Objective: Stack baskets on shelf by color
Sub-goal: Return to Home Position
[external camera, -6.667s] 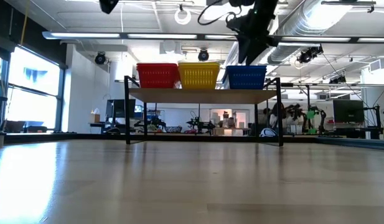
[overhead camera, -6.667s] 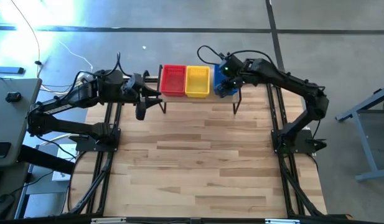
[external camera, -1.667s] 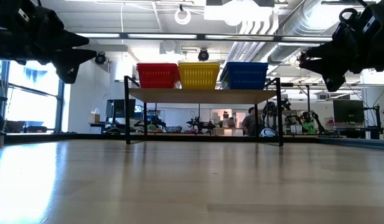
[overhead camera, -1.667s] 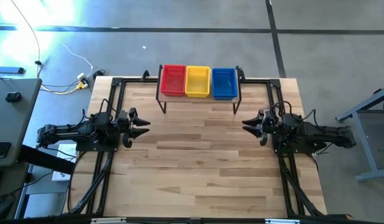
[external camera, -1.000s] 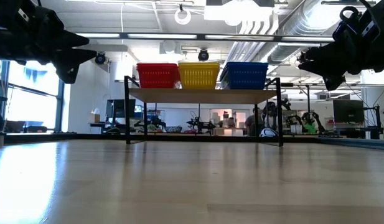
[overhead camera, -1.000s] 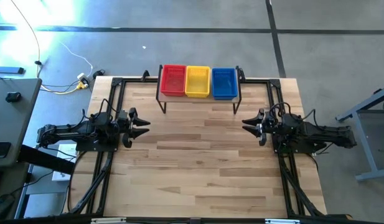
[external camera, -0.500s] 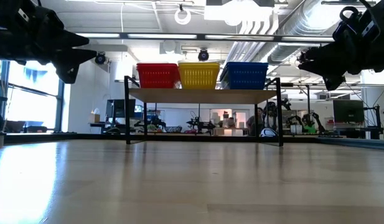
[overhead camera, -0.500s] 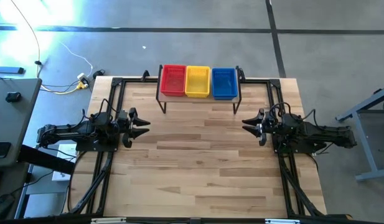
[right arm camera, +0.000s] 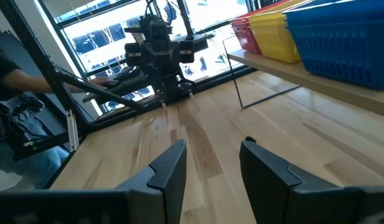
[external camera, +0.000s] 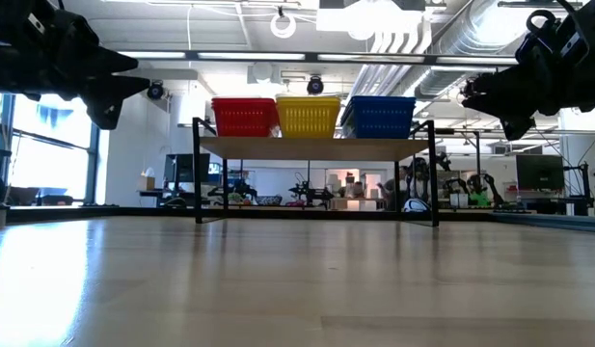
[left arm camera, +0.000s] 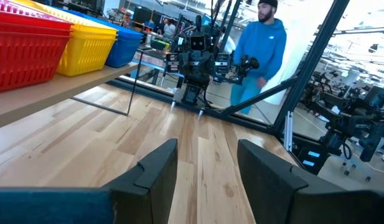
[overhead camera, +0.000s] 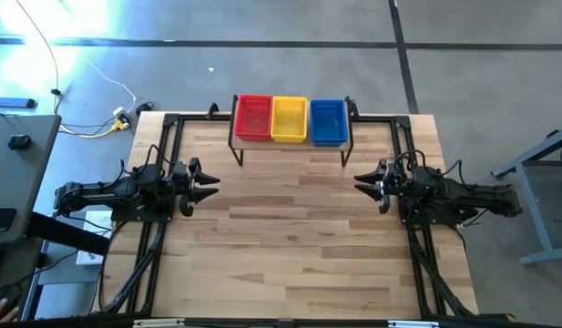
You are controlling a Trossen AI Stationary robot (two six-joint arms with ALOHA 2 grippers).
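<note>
The red baskets (overhead camera: 254, 117), yellow baskets (overhead camera: 289, 118) and blue baskets (overhead camera: 327, 121) stand side by side on the light-wood shelf (external camera: 316, 146) at the table's far edge, their bottoms on its board. In the low view each colour (external camera: 244, 117) (external camera: 309, 116) (external camera: 379, 117) shows as one stack. My left gripper (overhead camera: 208, 186) hovers open and empty at the table's left side. My right gripper (overhead camera: 364, 184) hovers open and empty at the right side. Both point toward the table's middle.
The shelf's thin black legs (external camera: 197, 173) (external camera: 435, 175) stand on the wooden tabletop (overhead camera: 290, 237). A person in a blue top (left arm camera: 257, 53) stands beyond the table's right side. Another person (right arm camera: 11, 87) shows beyond the left side, and a hand (overhead camera: 3, 301) at the near left.
</note>
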